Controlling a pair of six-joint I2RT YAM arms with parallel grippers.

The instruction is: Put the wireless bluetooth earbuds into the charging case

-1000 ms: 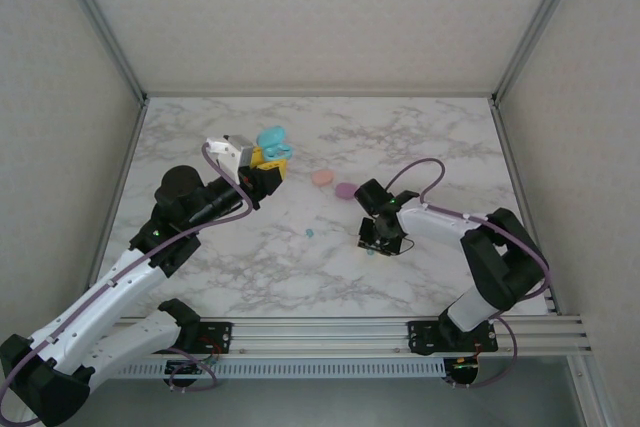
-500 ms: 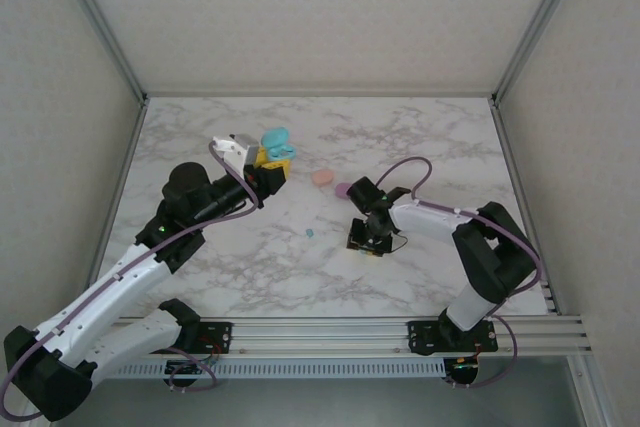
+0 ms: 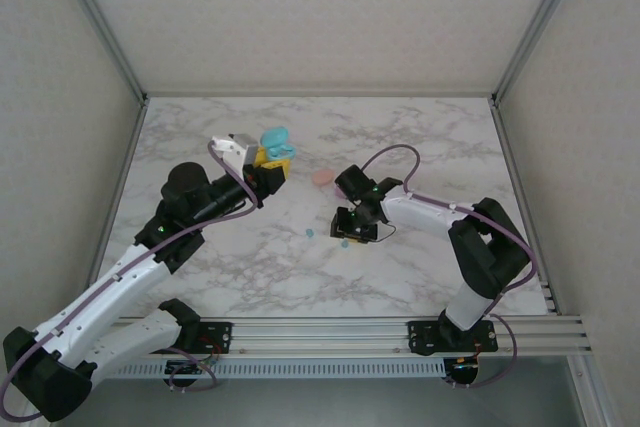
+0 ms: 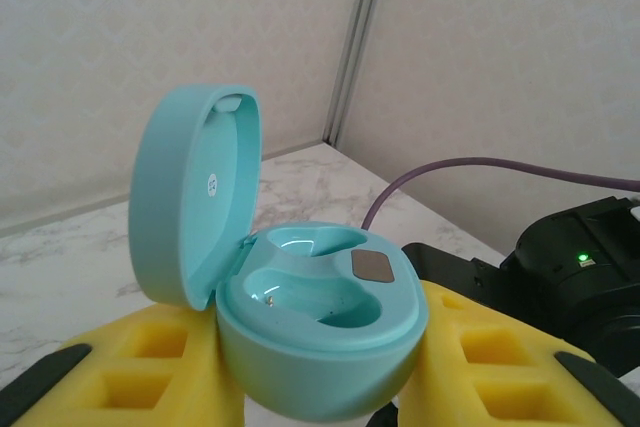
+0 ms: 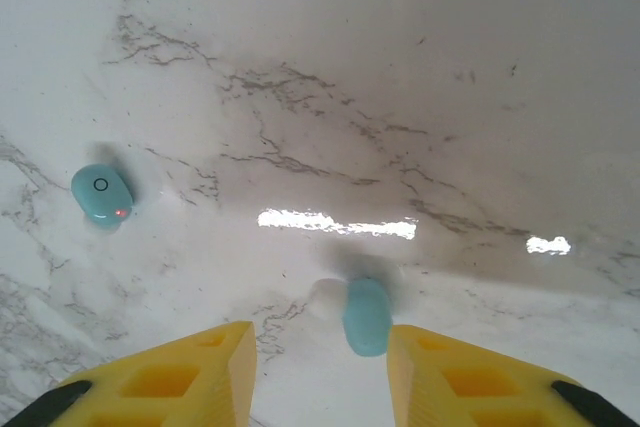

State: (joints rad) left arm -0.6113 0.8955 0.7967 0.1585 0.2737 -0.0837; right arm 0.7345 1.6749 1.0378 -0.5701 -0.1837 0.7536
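now the teal case (image 4: 320, 332) sits clamped between the yellow fingers of the left gripper (image 3: 266, 162), held up over the far left part of the table (image 3: 430, 137). its lid (image 4: 190, 202) stands swung open and upright, and both moulded wells inside are bare, with only a small grey pad showing at the rim. near the middle of the table the right gripper (image 5: 318, 362) points down with its jaws apart, gripping nothing; a teal earbud (image 5: 367, 317) lies flat on the marble between them, closer to the right-hand finger. a second earbud (image 5: 101, 195), also teal with a tiny red light, lies just to its left, apart from the fingers. a pink case (image 3: 322, 177) rests closed toward the far edge, beside the right arm.
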